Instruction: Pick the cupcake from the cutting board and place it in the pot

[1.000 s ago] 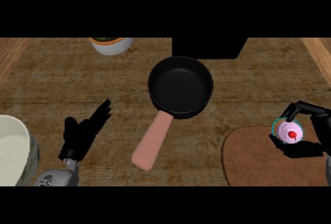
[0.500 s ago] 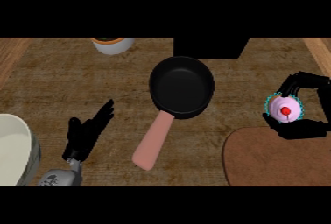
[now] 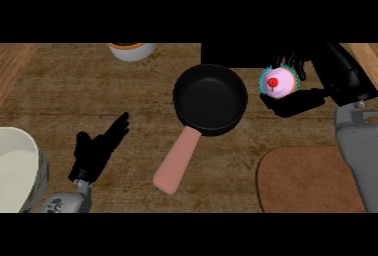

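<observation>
My right hand [image 3: 310,95] hides part of the cupcake [image 3: 277,81]; near my left hand [image 3: 100,147], a white bowl [image 3: 18,167] is cut off.

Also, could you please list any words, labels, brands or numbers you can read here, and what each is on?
None: no readable text shows anywhere.
The pan, cupcake, cutting board, white cup and pale bowl carry no lettering.

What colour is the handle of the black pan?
Pink, seen in the head view: the pan's handle runs toward the lower edge.
</observation>
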Action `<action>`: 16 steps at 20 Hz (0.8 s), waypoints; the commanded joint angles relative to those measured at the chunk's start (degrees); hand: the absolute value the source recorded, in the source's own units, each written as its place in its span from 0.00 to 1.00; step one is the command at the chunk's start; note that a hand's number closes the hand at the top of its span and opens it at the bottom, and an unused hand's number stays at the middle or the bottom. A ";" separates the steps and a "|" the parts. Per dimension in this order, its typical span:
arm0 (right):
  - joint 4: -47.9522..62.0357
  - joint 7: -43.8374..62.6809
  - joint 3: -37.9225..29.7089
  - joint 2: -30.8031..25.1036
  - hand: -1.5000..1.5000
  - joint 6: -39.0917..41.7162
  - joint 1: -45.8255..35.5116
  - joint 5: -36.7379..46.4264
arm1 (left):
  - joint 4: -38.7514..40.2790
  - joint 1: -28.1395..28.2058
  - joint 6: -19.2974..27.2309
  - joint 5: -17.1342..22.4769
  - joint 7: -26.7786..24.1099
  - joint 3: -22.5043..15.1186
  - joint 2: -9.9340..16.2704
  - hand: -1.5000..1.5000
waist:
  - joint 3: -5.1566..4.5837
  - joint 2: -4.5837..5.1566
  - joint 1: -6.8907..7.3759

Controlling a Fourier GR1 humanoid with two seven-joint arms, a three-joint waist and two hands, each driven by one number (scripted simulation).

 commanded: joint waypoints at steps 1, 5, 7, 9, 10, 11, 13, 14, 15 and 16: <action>5.37 5.32 5.90 3.16 1.00 1.51 -7.19 5.62 | -1.18 -0.43 -0.60 0.95 1.17 0.12 -0.60 0.50 | 0.03 0.03 0.12; 15.55 3.97 7.54 7.83 1.00 0.27 -14.21 9.54 | 3.08 -1.47 1.98 -2.30 -2.20 -1.27 -3.25 0.50 | 0.04 0.12 -0.15; 20.52 4.59 10.07 7.66 1.00 1.04 -17.55 13.23 | 1.47 -2.24 0.97 -1.00 1.30 -0.10 -1.55 0.50 | 0.04 0.18 0.39; 24.95 3.02 13.10 6.83 1.00 -1.94 -16.67 19.08 | 0.54 0.29 -1.34 -0.34 -1.07 0.03 0.12 0.50 | 0.03 0.31 0.93; 26.64 4.35 14.76 6.14 1.00 0.06 -19.43 20.98 | 2.02 -0.84 0.59 -1.18 -1.28 -0.32 -1.67 0.50 | -0.01 0.43 1.07; 28.64 4.71 16.96 7.03 1.00 -0.79 -19.08 23.47 | -0.23 -1.81 1.03 -1.35 1.49 -1.34 -2.38 0.50 | 0.03 0.40 1.26; 33.24 4.14 18.86 8.71 1.00 -1.79 -20.08 26.20 | 0.99 1.01 -0.24 -1.44 -2.23 -1.30 -1.68 0.50 | 0.02 0.44 1.24; 36.41 5.89 17.03 8.78 1.00 1.31 -23.93 25.44 | -0.30 -0.30 1.74 -2.15 0.28 -1.19 -2.28 0.50 | 0.04 0.34 1.11; 36.57 9.98 18.56 13.27 1.00 3.40 -23.84 25.21 | 0.50 0.19 -0.33 -1.20 -2.12 -0.40 -0.99 0.50 | 0.01 0.23 0.84; 41.65 8.05 15.73 12.62 1.00 5.73 -26.02 22.82 | -0.19 -0.70 -0.09 -1.21 -0.16 -0.45 -1.00 0.50 | 0.03 0.43 1.23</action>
